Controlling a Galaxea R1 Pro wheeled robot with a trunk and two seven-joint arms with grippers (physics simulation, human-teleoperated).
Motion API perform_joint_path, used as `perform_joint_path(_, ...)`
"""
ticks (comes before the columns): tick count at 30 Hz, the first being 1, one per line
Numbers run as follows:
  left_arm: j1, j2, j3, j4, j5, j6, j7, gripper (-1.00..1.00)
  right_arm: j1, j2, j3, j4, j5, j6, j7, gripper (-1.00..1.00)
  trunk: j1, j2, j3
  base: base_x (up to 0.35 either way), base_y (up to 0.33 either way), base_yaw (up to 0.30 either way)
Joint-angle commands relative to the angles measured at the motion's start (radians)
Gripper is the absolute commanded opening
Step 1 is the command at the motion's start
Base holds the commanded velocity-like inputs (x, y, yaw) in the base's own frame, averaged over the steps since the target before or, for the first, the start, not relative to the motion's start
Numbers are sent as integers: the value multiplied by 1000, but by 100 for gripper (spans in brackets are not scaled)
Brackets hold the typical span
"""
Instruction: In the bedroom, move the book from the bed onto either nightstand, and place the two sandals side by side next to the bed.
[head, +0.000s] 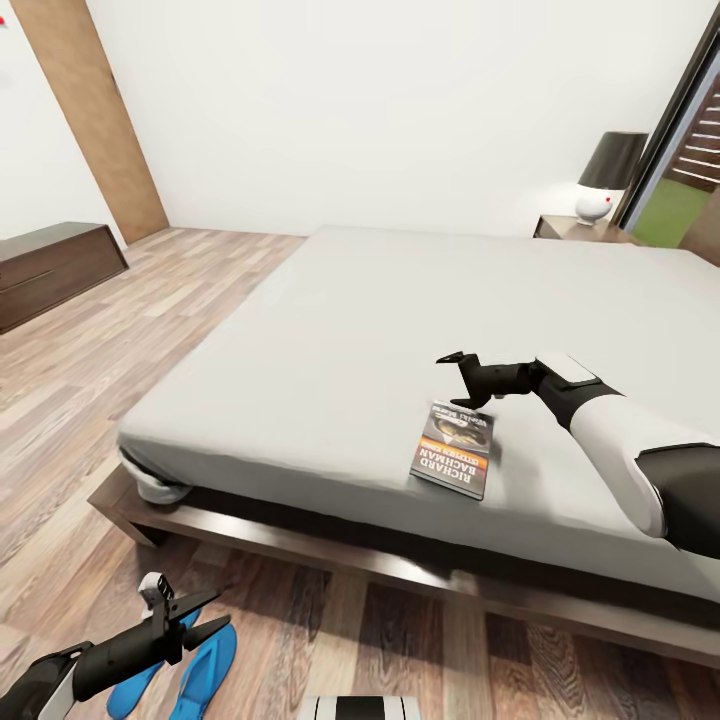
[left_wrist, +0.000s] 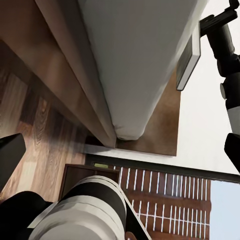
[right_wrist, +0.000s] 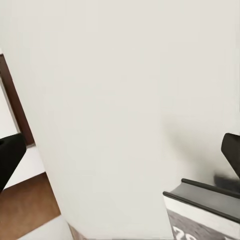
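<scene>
One paperback book (head: 453, 449) held tilted above the bed (head: 330, 340) near its foot edge; right gripper (head: 459, 380) has it at its finger, jaws apart; step: carrying; next: take the book to a nightstand.

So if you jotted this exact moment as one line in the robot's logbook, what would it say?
right gripper: open, over bed by book | book: off mattress, held at right gripper's finger | left gripper: open above sandals on floor
</scene>
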Motion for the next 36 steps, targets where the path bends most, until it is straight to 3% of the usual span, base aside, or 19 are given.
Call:
perform_joint_path(1,0,0,0,0,-1,11,-4,100,0,-1,10,-1,-5,3,-10,100,0,0,-1,-85,61,0)
perform_joint_path(36,0,0,0,0,-1,11,-4,100,0,-1,10,-1,-5,3,-10,100,0,0,-1,-14,7,0)
